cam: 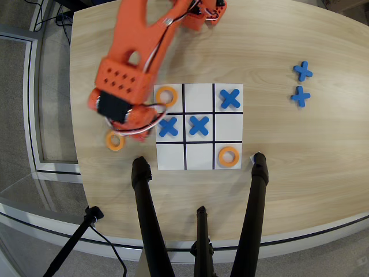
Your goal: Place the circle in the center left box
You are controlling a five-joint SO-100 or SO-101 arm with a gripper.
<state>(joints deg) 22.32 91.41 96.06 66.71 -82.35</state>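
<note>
An orange ring (115, 141) lies on the wooden table just left of the tic-tac-toe board (199, 158). My orange gripper (119, 132) hangs right over the ring's upper edge, pointing down. Its jaws are hidden under the wrist body, so I cannot tell whether they are open or shut on the ring. Two more orange rings lie on the board, one in the top left cell (166, 96) and one in the bottom right cell (229, 156). The only empty middle-row cell is the end cell (229, 127) on the view's right. The other two middle-row cells hold blue crosses (168, 127) (199, 125).
A third blue cross (230, 98) lies in the top right cell. Two spare blue crosses (302, 71) (300, 96) lie on the table at the right. Black tripod legs (144, 196) (258, 190) stand at the table's near edge below the board. The arm's base (202, 14) is at the top.
</note>
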